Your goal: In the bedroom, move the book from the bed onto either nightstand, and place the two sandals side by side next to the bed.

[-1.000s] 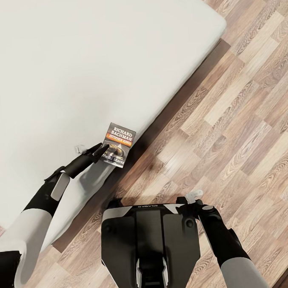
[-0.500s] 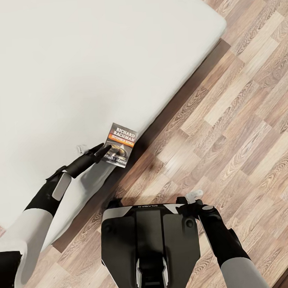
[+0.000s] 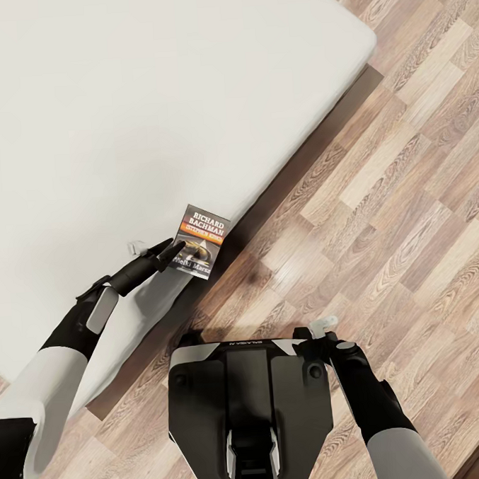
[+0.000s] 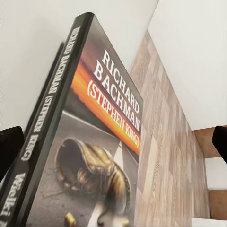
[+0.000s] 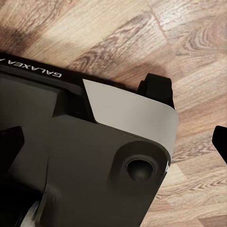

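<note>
The book (image 3: 200,240), dark with an orange band and white "Richard Bachman" lettering, lies at the near edge of the bed (image 3: 117,98). My left gripper (image 3: 168,251) is open at the book's near corner. In the left wrist view the book (image 4: 94,142) looms between the two widely spread fingers (image 4: 10,149). My right gripper (image 3: 323,326) hangs open with nothing in it beside the robot's base. The sandals and the nightstand are out of view.
The bed's dark wooden frame (image 3: 291,151) runs diagonally along the mattress edge. Wood-plank floor (image 3: 379,210) spreads to the right. My black base (image 3: 248,388) stands close to the bed; the right wrist view looks down on the base (image 5: 94,151).
The left gripper has edged a little further onto the book's near corner, and the book has turned slightly. The right arm has stayed still.
</note>
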Controlling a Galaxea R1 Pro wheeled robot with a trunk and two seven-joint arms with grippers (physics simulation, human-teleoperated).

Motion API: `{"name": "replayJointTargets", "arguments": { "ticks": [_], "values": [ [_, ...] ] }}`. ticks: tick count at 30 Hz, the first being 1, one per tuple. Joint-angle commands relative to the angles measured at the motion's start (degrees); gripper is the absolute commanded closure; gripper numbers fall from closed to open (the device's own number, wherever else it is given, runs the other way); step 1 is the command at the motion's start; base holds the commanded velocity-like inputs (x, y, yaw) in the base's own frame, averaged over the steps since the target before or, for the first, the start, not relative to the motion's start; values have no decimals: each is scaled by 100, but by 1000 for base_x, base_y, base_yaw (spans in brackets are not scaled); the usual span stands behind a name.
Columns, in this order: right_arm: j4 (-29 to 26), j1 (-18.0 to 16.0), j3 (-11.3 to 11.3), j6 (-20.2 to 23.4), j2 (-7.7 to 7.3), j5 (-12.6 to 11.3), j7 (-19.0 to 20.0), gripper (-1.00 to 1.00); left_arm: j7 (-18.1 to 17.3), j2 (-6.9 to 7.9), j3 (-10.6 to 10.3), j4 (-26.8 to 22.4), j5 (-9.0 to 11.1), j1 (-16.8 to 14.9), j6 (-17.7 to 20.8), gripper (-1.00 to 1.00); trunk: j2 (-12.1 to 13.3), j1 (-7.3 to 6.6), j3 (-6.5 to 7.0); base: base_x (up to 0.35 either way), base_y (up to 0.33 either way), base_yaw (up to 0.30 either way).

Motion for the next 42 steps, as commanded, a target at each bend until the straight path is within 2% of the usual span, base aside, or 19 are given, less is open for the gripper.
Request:
{"name": "replayJointTargets", "arguments": {
  "ticks": [1, 16, 21, 38, 42],
  "values": [
    [-11, -1, -22, 15, 8, 60, 55, -100, -8, 7, -23, 1, 59, -2, 57, -100, -9, 4, -6, 0, 0, 0],
    [-9, 0, -22, 15, 8, 60, 55, -100, -11, 17, -14, -72, 63, -2, 85, -100, -9, 4, -6, 0, 0, 0],
    [-9, 0, -22, 15, 8, 60, 55, -100, -12, 20, -12, -181, 61, -2, 202, -100, -9, 4, -6, 0, 0, 0],
    [-6, 1, -22, 15, 8, 60, 55, -100, 11, 79, 23, -1065, 75, -2, 824, -100, -9, 4, -6, 0, 0, 0],
    [-6, 1, -22, 15, 8, 60, 55, -100, 30, 163, 29, -1151, 80, -4, 883, -100, -9, 4, -6, 0, 0, 0]
  ]
}}
